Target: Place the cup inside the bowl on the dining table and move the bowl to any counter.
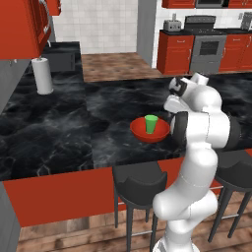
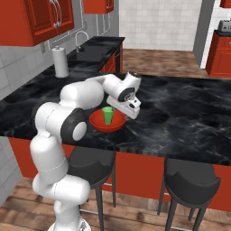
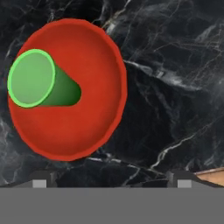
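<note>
The green cup (image 1: 151, 123) stands upright inside the red bowl (image 1: 140, 132), near the front edge of the dining table (image 1: 59, 128). From above, in the hand view, the cup (image 3: 39, 81) sits toward the left side of the bowl (image 3: 92, 109). My gripper (image 3: 111, 183) hangs open above the table, just off the bowl's rim, with nothing between its fingers. From the right base view the hand (image 2: 131, 106) hovers beside the bowl (image 2: 107, 124) and cup (image 2: 108, 114), a little above them.
A paper towel roll (image 1: 44, 75) stands at the table's far left. Two dark stools (image 1: 139, 186) are tucked under the front edge. A counter with red cabinets (image 1: 174, 51) and a stove (image 1: 208, 47) lies across the wooden floor at the back right.
</note>
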Tool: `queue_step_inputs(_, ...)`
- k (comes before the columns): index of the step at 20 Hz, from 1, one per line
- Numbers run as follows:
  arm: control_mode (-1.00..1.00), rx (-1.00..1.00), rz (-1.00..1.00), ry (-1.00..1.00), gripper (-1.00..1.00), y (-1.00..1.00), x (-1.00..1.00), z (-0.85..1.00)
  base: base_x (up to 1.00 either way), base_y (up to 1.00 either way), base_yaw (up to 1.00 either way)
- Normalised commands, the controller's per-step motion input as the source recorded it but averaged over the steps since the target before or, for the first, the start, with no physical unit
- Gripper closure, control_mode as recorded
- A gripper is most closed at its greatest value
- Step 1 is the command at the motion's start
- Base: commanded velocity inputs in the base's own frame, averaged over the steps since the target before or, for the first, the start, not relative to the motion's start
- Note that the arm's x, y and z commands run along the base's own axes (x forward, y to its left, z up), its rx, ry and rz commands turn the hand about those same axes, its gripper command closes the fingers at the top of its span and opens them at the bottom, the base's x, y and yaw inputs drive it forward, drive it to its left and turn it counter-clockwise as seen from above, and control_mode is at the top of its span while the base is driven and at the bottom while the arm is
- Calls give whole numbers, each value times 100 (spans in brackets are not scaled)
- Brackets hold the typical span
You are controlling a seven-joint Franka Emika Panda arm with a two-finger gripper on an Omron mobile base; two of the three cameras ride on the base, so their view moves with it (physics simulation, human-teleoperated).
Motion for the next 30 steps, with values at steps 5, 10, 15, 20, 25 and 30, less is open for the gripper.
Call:
queue_step_inputs(5,-100,18,-11,0,-100,-26,0,0,0,0,0)
queue_step_inputs(10,-100,3,-3,0,-100,-2,6,0,0,0,0)
queue_step_inputs(15,-100,0,-1,0,-100,0,18,-20,0,0,0)
queue_step_inputs(20,-100,0,-2,0,-100,0,21,-19,0,0,0)
queue_step_inputs(25,-100,0,-4,0,-100,0,24,-8,0,0,0)
queue_step_inputs(30,-100,0,-3,0,-100,0,14,-1,0,0,0)
